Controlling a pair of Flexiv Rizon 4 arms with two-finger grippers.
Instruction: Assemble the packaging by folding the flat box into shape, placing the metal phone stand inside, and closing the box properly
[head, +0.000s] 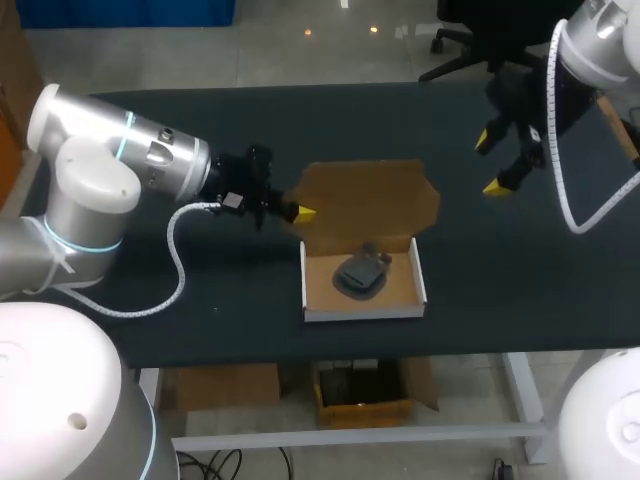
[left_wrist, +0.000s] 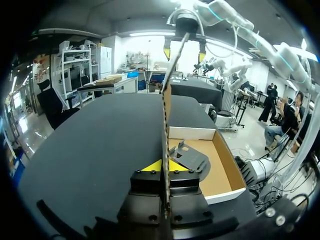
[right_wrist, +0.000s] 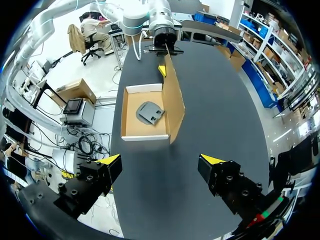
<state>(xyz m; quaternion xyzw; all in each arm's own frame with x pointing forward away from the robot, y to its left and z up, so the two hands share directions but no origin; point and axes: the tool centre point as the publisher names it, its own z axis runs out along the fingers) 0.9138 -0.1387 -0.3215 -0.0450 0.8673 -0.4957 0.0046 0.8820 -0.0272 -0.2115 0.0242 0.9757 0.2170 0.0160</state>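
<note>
Table (head: 180, 130): long, with a near-black matte top running side to side across the head view. In the left wrist view the same top reads dark grey under soft, even light. A white metal frame (head: 523, 398) shows below the table's near edge: two legs and one crossbar.

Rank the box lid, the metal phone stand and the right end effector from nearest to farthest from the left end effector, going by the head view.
1. box lid: gripped at its left edge by the left end effector.
2. metal phone stand: lying inside the box tray, on the lid's near side.
3. right end effector: open, off to the far right, beyond the lid.
</note>
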